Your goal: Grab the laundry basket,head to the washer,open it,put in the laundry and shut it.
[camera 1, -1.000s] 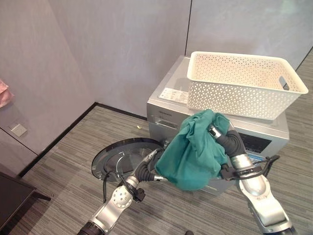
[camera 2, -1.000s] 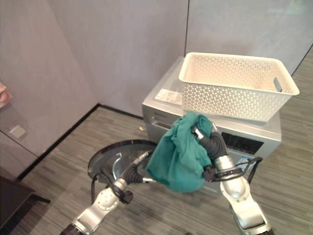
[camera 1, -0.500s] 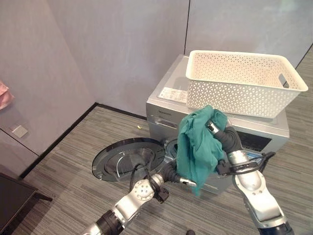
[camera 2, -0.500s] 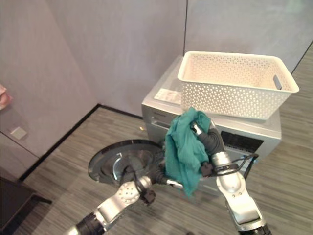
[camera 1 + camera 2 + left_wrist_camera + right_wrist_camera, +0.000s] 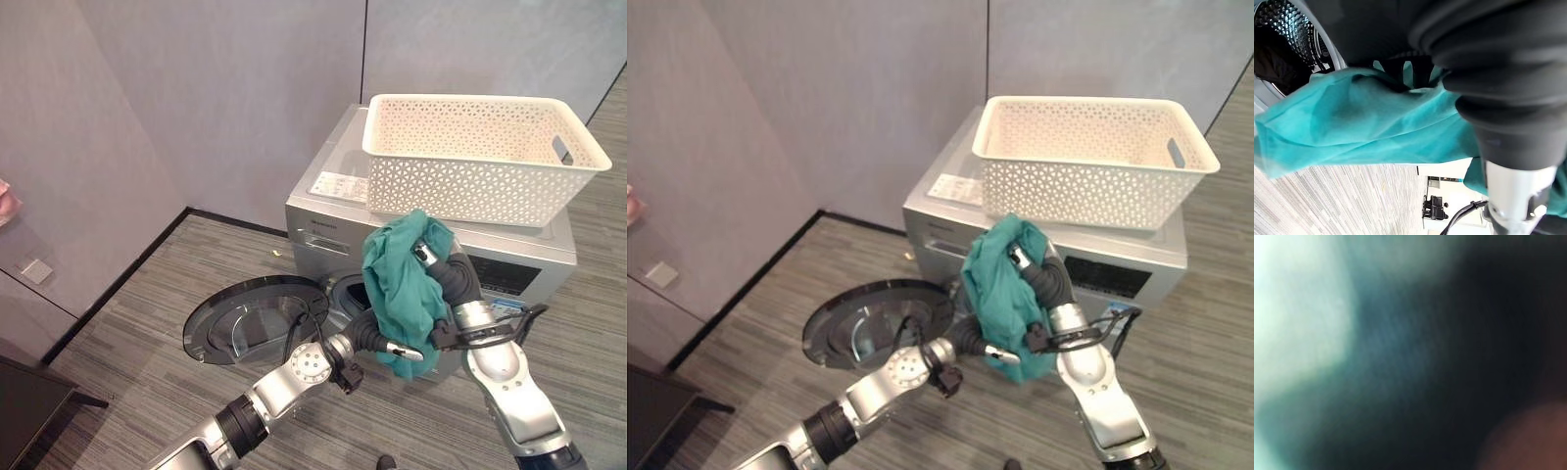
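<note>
Loading step right now. Nearest, the left hand (image 5: 390, 345) reaches under the teal garment (image 5: 400, 284); can't tell what its fingers are doing. The right hand (image 5: 432, 258) has the cloth bunched over it, grip hidden too. Just beyond, the washer (image 5: 338, 211) with its door (image 5: 257, 318) swung open to the left, empty laundry basket (image 5: 480, 157) on top. Next: push the garment into the drum (image 5: 1288, 34). The panel labels are too small to read.

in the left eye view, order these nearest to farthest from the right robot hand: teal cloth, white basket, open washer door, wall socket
1. Teal cloth: draped over the right robot hand, in front of the washer.
2. White basket: on top of the washer, just above the hand.
3. Open washer door: low, to the left.
4. Wall socket: far left on the wall.
</note>
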You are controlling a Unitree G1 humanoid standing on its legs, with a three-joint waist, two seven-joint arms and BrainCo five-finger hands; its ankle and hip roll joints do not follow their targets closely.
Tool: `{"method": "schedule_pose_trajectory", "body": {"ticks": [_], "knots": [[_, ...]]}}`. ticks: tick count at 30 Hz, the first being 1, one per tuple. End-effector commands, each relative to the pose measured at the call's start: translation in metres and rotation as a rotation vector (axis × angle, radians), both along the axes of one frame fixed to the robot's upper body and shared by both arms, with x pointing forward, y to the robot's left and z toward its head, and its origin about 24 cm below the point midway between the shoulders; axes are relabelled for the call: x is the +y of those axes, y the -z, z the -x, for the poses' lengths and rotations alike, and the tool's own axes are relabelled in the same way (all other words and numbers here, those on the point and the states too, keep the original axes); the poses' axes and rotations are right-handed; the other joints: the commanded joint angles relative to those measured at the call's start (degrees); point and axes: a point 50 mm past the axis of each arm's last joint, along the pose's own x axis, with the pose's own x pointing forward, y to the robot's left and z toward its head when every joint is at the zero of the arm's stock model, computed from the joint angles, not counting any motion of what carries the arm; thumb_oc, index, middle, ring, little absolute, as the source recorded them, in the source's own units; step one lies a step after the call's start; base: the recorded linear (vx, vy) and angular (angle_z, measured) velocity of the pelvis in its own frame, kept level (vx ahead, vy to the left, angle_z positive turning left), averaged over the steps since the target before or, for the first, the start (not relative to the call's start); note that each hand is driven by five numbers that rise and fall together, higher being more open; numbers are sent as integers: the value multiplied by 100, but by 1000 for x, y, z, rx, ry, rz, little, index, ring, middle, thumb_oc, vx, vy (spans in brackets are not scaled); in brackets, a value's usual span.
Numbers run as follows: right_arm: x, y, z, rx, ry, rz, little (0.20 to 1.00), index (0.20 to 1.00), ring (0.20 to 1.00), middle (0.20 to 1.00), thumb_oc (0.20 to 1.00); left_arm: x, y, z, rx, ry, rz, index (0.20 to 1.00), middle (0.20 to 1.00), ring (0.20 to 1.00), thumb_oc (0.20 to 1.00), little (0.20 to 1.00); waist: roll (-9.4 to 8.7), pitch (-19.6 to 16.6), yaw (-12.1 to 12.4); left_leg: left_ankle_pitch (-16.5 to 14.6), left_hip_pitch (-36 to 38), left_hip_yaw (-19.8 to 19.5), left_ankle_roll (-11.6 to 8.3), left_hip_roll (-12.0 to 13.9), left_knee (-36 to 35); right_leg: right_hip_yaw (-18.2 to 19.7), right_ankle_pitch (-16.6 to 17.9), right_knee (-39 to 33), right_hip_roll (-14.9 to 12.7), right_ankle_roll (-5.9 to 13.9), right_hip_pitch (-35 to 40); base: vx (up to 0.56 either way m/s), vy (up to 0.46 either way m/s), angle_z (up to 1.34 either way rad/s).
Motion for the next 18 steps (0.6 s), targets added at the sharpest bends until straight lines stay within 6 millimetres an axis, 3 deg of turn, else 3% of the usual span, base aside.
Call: {"method": "schedule_pose_trajectory", "body": {"ticks": [1,2,3,12,18], "knots": [[11,-42,-5,-210,-63,-85,200,200,200,200,200,-28,-18,-6,-38,60,72,586,586,586,586,586,-346,-13,-91,-332,-55,-321,-90,-7,114,-127,-645,326,-271,152,292,0,0,0],[12,-42,-5,-210,-65,-87,200,200,200,200,200,-29,-16,-5,-26,61,75,507,507,507,507,507,-345,-13,-92,-333,-51,-318,-90,-6,110,-126,-643,322,-271,153,294,0,0,0],[13,-42,-5,-212,-69,-90,200,200,200,200,200,-30,-16,-4,-22,60,76,200,200,200,200,200,-347,-14,-90,-334,-46,-315,-89,-7,108,-124,-643,323,-266,152,290,0,0,0],[18,-37,-5,-199,-72,-119,200,200,200,200,200,-29,-14,-7,58,-60,156,200,200,200,200,200,-399,-12,-72,-312,-54,-309,-98,3,98,-152,-635,309,-265,136,288,0,0,0],[18,-27,-5,-164,-60,-101,200,200,200,200,200,-11,-15,-19,66,-203,212,200,200,200,200,200,-465,-18,-51,-294,-55,-294,-110,6,89,-133,-638,301,-244,127,299,0,0,0]]}}
